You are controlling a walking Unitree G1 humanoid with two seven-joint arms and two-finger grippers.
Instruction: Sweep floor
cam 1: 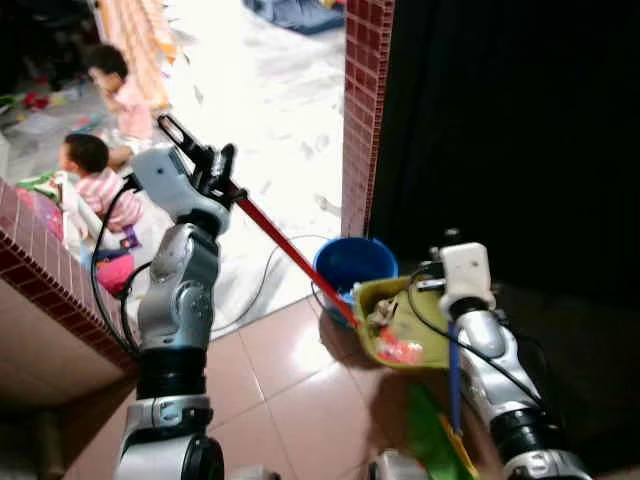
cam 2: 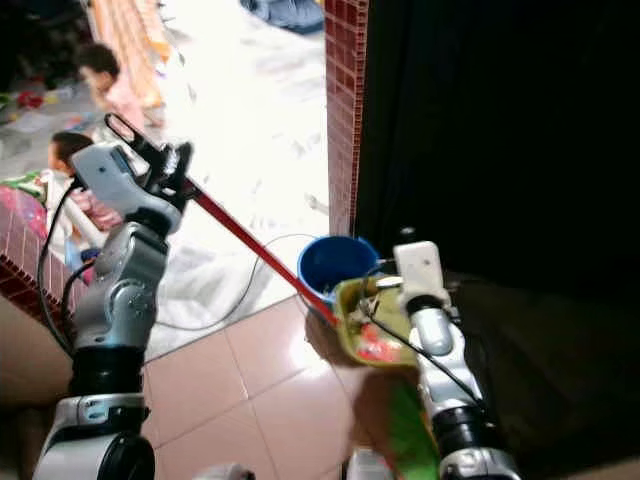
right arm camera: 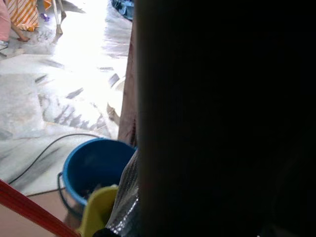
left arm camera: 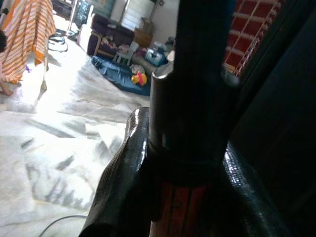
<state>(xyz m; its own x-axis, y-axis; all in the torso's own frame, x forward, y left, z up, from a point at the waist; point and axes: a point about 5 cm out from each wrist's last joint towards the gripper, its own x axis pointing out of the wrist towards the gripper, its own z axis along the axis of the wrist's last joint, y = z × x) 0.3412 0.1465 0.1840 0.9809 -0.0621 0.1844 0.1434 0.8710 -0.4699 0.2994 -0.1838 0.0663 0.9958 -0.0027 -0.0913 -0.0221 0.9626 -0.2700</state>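
My left gripper is raised at the left and shut on the black top of a red dustpan handle. In the left wrist view its fingers wrap that handle. The handle slants down to the right and ends at a yellow-green dustpan holding red and pink bits. The dustpan is lifted just beside a blue bucket. My right gripper is at the dustpan's back, shut on the broom's blue handle. The right wrist view is mostly dark, with the bucket below it.
A red brick pillar stands right behind the bucket, with a dark doorway to its right. A low brick wall runs along the left. Two children sit on the bright floor beyond it. A black cable lies on the floor.
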